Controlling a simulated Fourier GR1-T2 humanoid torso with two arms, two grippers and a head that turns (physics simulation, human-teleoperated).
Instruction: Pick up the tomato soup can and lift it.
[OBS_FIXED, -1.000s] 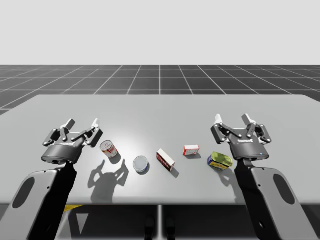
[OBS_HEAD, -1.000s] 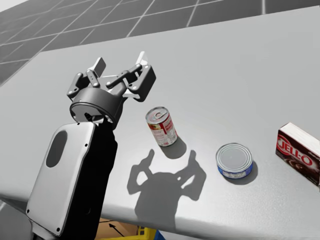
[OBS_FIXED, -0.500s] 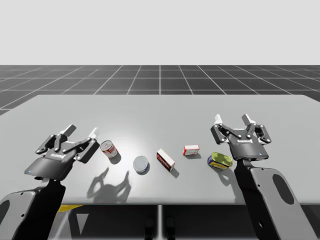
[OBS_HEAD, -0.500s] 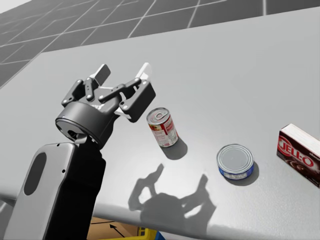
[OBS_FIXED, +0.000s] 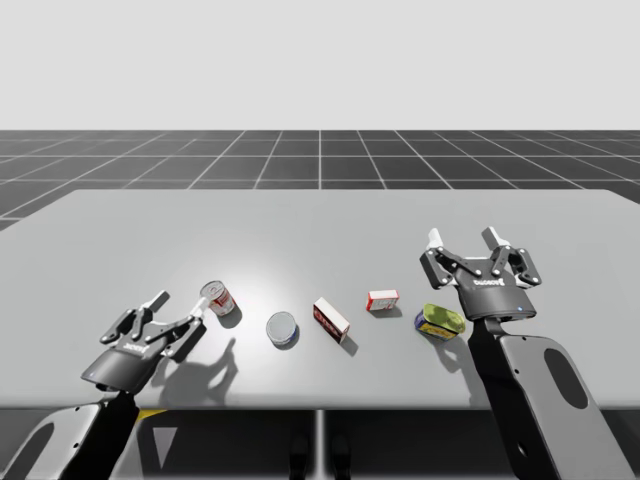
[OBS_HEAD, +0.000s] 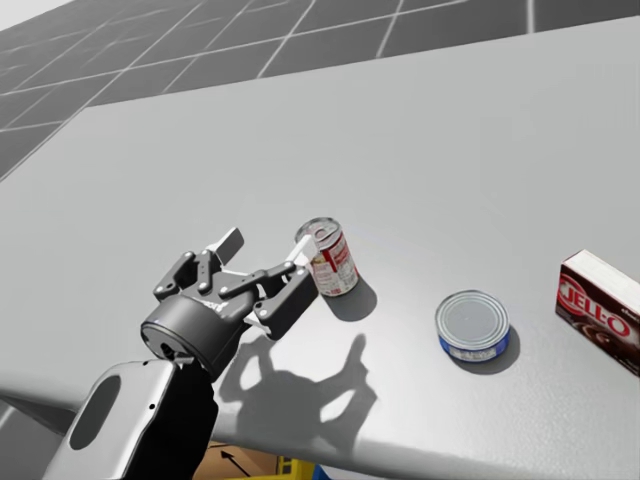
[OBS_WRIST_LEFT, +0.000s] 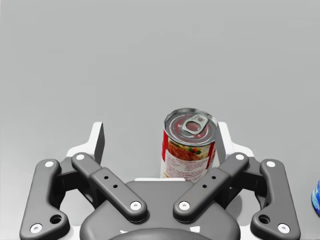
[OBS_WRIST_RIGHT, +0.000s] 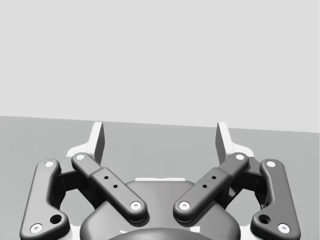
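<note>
— Two end effectors to account for. Where is the left one?

— My left end effector (OBS_FIXED: 180, 305) sits low over the near part of the desk (OBS_FIXED: 320, 220), with its fingers spread wide. The tomato soup can (OBS_FIXED: 217, 298) stands upright just beyond them on the desk, pull-tab lid up.

— Is it pinched?

— No. In the left wrist view the can stands close against one finger (OBS_WRIST_LEFT: 223, 142); I cannot tell whether they touch. The other finger (OBS_WRIST_LEFT: 97, 142) is well apart from it. So the left end effector is open short of the can, not closed on it. In the head view one fingertip shows right at the can's rim.

— What lies near the can?

— Toward the middle of the desk, a flat round can with a blue side (OBS_FIXED: 282, 328) sits on its base. Further along the same row comes a red and white box (OBS_FIXED: 331, 318). After it come a smaller red and white box (OBS_FIXED: 382, 300) and a yellow-green tin (OBS_FIXED: 440, 321).

— And the right side?

— My right end effector (OBS_FIXED: 465, 238) is held above the desk, well apart from the tomato soup can. In the high view it is just behind the yellow-green tin. Its fingers are spread wide too, pointing away from me across the far part of the desk.
</note>
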